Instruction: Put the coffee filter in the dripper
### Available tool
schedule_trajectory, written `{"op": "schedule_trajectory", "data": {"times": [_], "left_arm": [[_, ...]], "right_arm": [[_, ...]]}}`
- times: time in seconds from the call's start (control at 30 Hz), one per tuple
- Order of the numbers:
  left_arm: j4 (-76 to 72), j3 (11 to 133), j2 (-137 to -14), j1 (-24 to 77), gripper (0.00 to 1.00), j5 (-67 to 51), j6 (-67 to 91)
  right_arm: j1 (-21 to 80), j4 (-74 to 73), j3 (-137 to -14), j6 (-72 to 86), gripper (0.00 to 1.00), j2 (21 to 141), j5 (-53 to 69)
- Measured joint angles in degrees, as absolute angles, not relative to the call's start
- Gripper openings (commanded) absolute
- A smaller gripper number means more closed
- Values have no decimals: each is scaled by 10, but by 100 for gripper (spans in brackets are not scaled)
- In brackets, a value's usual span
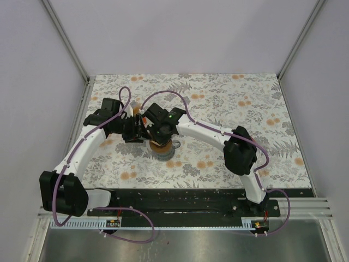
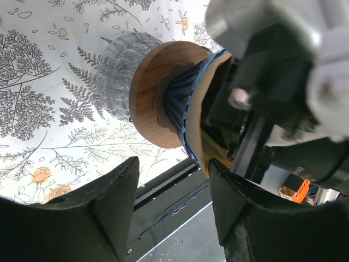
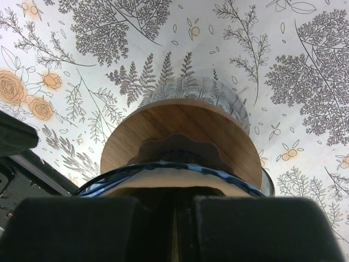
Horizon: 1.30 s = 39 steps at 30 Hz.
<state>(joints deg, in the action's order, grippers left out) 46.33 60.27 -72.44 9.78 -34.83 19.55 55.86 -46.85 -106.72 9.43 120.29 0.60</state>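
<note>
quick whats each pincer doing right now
Left pincer: open, holding nothing.
Right pincer: closed, apparently on the coffee filter.

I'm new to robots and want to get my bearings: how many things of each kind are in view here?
Arms: 2 (left arm, right arm)
Dripper, blue cone with wood collar on clear glass: 1
Filter, tan paper at the cone's rim: 1
Total: 4

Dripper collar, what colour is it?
The collar is brown wood, clearest in the right wrist view.
</note>
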Motion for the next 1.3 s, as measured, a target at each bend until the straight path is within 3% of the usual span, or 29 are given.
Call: {"op": "schedule_trajectory", "data": {"times": [0.33,0.5,1.0,1.3], "left_arm": [[455,603,-740,100,49,-348,208],[453,603,-738,101,44,-347,208],[433,603,-735,102,41,-339,205],[433,603,-735,102,41,-338,203]], "right_arm": [[557,-466,-1067,101,1,1202,0],[557,-465,-1067,100,15,1198,-2],[562,-443,-1067,72,23,1127,10],[561,-445,-1067,50,40,1092,-14]]}}
